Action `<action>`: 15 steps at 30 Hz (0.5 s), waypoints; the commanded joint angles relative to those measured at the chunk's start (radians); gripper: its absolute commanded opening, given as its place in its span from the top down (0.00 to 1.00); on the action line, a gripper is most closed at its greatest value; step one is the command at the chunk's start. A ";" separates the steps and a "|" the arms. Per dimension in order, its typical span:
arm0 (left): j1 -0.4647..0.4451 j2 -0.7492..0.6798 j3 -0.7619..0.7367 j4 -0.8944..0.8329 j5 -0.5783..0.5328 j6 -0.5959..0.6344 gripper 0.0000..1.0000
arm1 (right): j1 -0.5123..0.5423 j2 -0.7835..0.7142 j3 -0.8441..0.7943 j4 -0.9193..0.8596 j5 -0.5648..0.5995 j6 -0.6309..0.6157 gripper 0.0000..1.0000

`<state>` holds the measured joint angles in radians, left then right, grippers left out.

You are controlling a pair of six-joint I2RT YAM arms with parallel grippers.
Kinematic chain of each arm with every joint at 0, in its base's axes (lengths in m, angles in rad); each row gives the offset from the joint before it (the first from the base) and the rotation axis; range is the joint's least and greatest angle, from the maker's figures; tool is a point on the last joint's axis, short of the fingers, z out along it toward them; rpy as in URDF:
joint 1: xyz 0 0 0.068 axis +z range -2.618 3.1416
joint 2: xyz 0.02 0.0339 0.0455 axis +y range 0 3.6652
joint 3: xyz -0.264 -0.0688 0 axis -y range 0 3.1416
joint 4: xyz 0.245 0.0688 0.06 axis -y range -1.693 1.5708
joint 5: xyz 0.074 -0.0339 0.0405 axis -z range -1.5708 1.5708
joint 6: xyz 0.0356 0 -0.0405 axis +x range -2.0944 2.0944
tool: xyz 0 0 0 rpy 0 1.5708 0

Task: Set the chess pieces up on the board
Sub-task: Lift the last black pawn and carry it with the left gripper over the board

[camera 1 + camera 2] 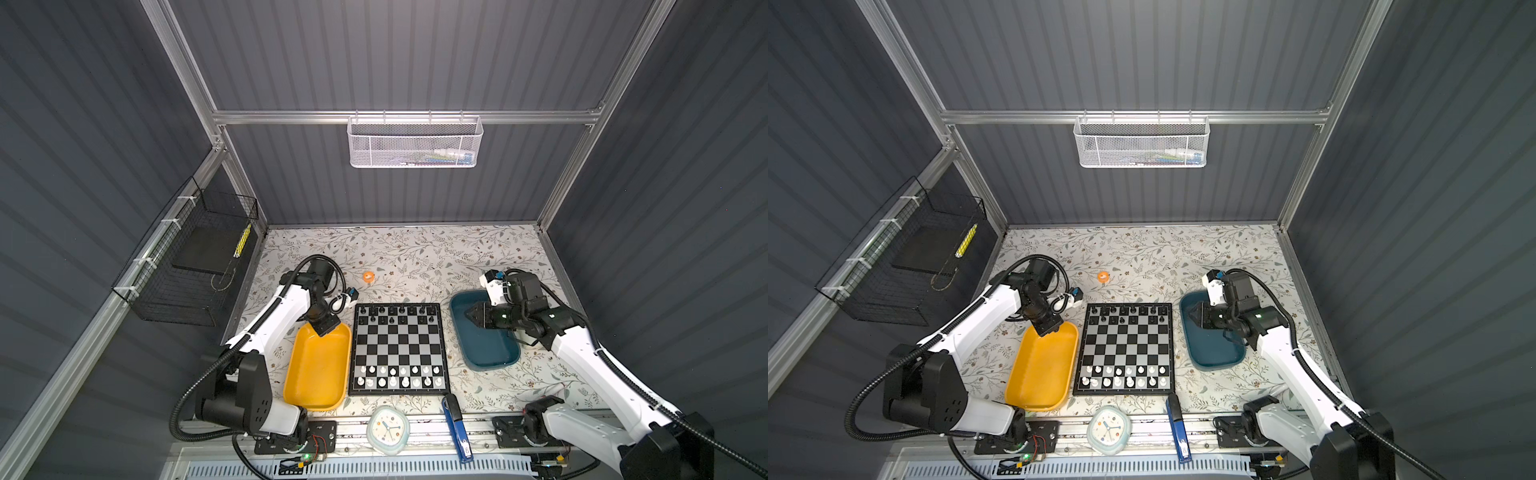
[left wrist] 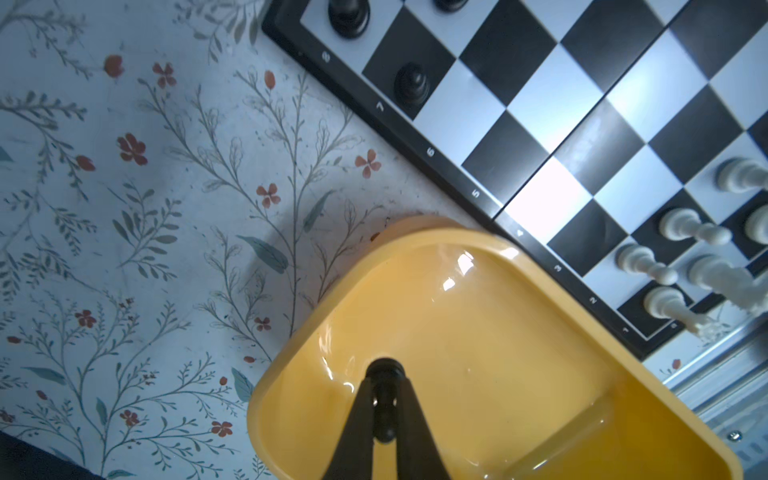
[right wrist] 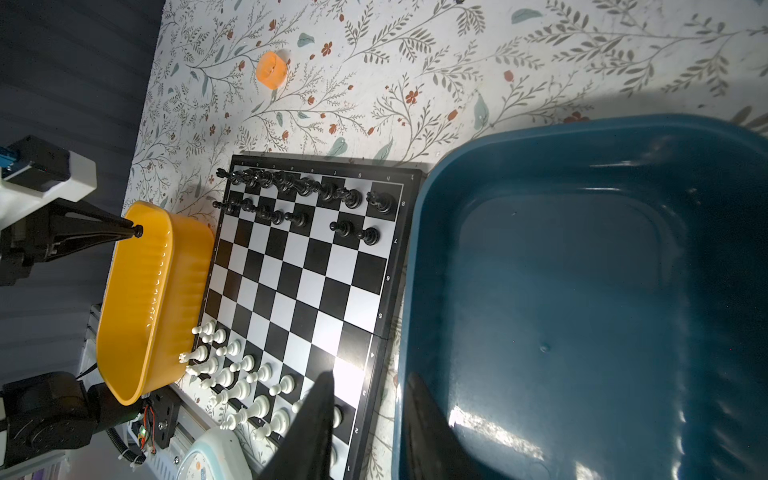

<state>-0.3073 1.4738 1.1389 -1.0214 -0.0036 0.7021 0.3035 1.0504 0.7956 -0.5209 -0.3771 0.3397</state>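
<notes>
Top views, both: I see the chessboard (image 1: 399,347) between the yellow tray (image 1: 316,374) and the teal tray (image 1: 490,353). Black chessmen (image 1: 402,310) fill its far rows, white chessmen (image 1: 392,380) its near rows. Right gripper (image 3: 370,376) over teal tray, jaws narrowly parted, nothing between them. Left gripper (image 2: 384,390) over yellow tray, pinching one black chess piece (image 2: 384,368).

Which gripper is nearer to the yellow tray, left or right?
Left. The left gripper hangs over the far end of the yellow tray, shut on a black chess piece. The right gripper is over the teal tray, across the board.
</notes>
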 commanded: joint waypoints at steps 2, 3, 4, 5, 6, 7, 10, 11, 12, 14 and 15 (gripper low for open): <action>-0.062 0.053 0.099 -0.046 0.008 -0.030 0.87 | 0.000 -0.020 -0.007 -0.001 -0.009 0.001 0.68; -0.071 0.071 0.126 -0.054 0.015 -0.032 0.87 | 0.000 -0.022 -0.006 0.000 -0.008 0.001 0.68; -0.080 0.085 0.148 -0.059 0.017 -0.035 0.87 | 0.000 -0.024 -0.007 -0.003 -0.007 0.001 0.68; -0.090 0.101 0.174 -0.064 0.018 -0.034 0.87 | 0.000 -0.026 -0.007 -0.005 -0.005 0.002 0.68; -0.101 0.115 0.199 -0.066 0.019 -0.034 0.87 | 0.000 -0.027 -0.007 -0.007 -0.004 0.002 0.68; -0.111 0.129 0.219 -0.066 0.020 -0.035 0.87 | 0.000 -0.028 -0.007 -0.006 -0.004 0.004 0.68; -0.151 0.171 0.266 -0.062 0.022 -0.033 0.87 | 0.000 -0.035 -0.008 -0.008 -0.002 0.009 0.68; -0.168 0.189 0.316 -0.060 0.023 -0.035 0.87 | -0.001 -0.036 -0.009 -0.008 -0.002 0.010 0.68; -0.186 0.206 0.336 -0.059 0.027 -0.037 0.87 | 0.000 -0.037 -0.007 -0.008 0.002 0.010 0.68; -0.223 0.236 0.368 -0.052 0.031 -0.042 0.87 | 0.000 -0.036 -0.001 -0.018 0.004 0.009 0.68; -0.245 0.252 0.384 -0.048 0.030 -0.041 0.87 | 0.000 -0.036 0.004 -0.024 0.004 0.007 0.68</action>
<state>-0.5056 1.6928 1.4761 -1.0512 0.0010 0.6758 0.3035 1.0264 0.7929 -0.5247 -0.3759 0.3405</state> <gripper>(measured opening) 0.131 0.321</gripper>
